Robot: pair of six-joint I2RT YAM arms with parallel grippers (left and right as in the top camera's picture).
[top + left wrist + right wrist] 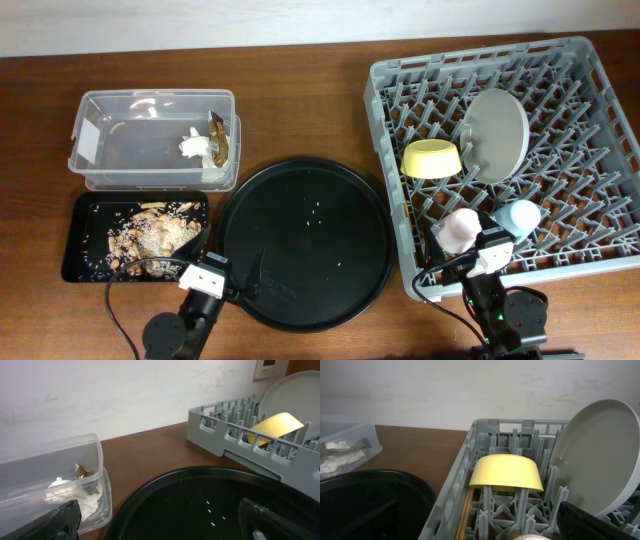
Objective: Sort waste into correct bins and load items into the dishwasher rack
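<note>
looking for leftover waste, we are seeing a few tiny white crumbs (210, 512) lying on the round black tray (300, 162), in a short line running away from the left pincer (160, 510). they are sitting just ahead of it, so the left one is nearer. its fingers (65, 521) are standing wide apart, holding nothing. the right pincer (489, 238) is hanging over the rack (400, 75); both fingers are showing, one at each side, so we are judging it spread and empty. we are finding no words to read
</note>
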